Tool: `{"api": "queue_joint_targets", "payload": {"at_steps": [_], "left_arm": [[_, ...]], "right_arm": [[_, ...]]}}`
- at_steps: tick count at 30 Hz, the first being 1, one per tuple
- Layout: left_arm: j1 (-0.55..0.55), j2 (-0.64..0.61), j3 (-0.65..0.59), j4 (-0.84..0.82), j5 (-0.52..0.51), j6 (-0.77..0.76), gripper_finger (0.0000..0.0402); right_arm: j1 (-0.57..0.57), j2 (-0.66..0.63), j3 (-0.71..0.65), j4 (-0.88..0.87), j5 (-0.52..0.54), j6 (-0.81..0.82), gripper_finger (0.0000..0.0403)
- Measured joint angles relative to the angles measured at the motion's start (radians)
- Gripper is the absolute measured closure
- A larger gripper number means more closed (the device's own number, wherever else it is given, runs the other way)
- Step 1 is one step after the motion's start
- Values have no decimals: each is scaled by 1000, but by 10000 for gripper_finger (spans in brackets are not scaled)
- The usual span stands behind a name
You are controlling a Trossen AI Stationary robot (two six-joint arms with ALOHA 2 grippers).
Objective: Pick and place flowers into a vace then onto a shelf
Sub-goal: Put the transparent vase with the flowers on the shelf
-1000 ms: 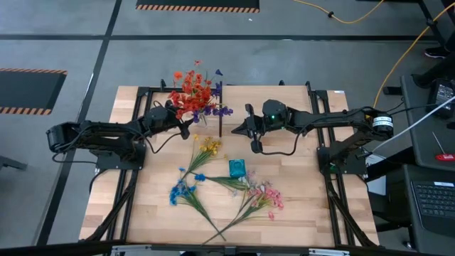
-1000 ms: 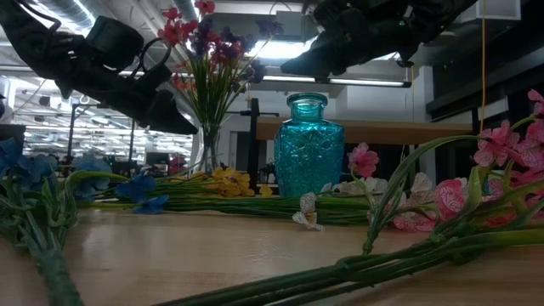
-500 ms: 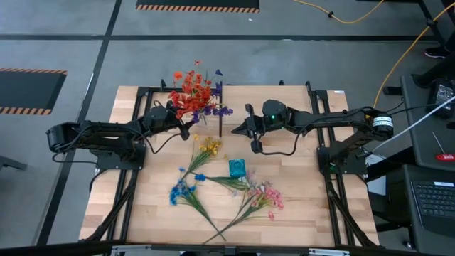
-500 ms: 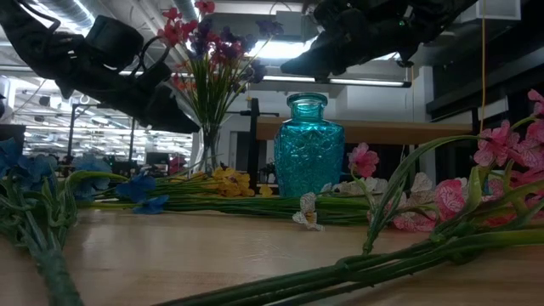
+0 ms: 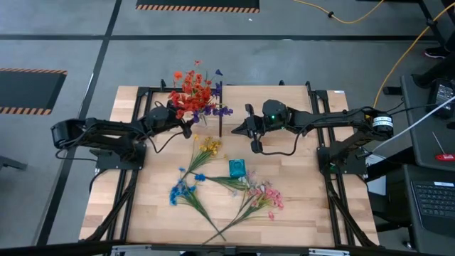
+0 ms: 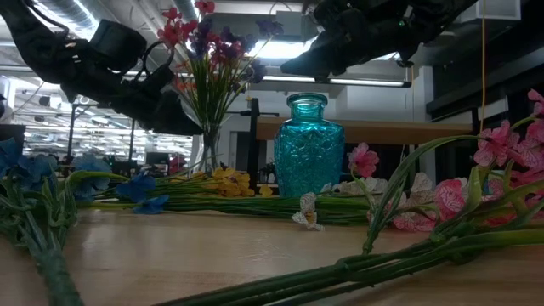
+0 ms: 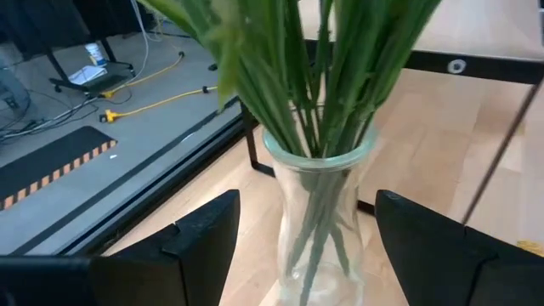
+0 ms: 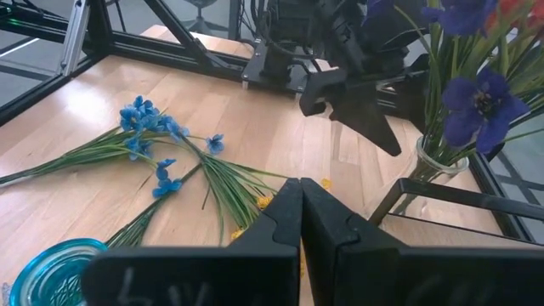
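The left hand (image 5: 190, 128) is being held wide open near the far edge of the surface (image 5: 298, 213), its fingers (image 7: 200, 242) standing apart on either side of the glass vase (image 7: 319, 212) without touching it. Nothing is being gripped by it. The vase is being seen upright (whether it is standing on the shelf or on the surface beside it cannot be told), with a bunch of red, orange and purple flowers (image 5: 195, 92) being carried in it, their green stalks packed into its neck.

Just to its right, the shelf (image 6: 365, 129) is being shown in the low view behind the teal vase (image 5: 237, 168), which is standing empty and upright at mid-surface. Loose flowers are being left lying flat around it: yellow blooms (image 5: 209, 146) beyond it, blue blooms (image 5: 181, 192) to its left and nearer, pink and white blooms (image 5: 264, 197) to its right and nearer, stalks crossing.

The right hand (image 5: 254, 146) is being held shut on nothing, above the surface, right of the glass vase and well apart from it.
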Motion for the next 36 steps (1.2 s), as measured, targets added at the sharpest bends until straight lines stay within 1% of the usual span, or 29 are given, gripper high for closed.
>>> {"api": "queue_joint_targets", "payload": {"at_steps": [6, 10, 16, 20, 24, 28, 36], "left_arm": [[0, 77, 0, 83, -7, -6, 136], [0, 106, 0, 157, -8, 23, 136], [0, 129, 0, 165, -8, 19, 136], [0, 140, 1, 199, -7, 19, 136], [0, 141, 29, 179, -1, 19, 136], [0, 141, 55, 126, -1, 28, 136], [0, 141, 57, 113, -5, 27, 136]], "right_arm": [[0, 0, 0, 0, 0, 2, 399], [0, 0, 0, 0, 0, 2, 399], [0, 0, 0, 0, 0, 1, 399], [0, 0, 0, 0, 0, 0, 399], [0, 0, 0, 3, 0, 0, 399], [0, 0, 0, 5, 0, 0, 399], [0, 0, 0, 7, 0, 0, 399]]}}
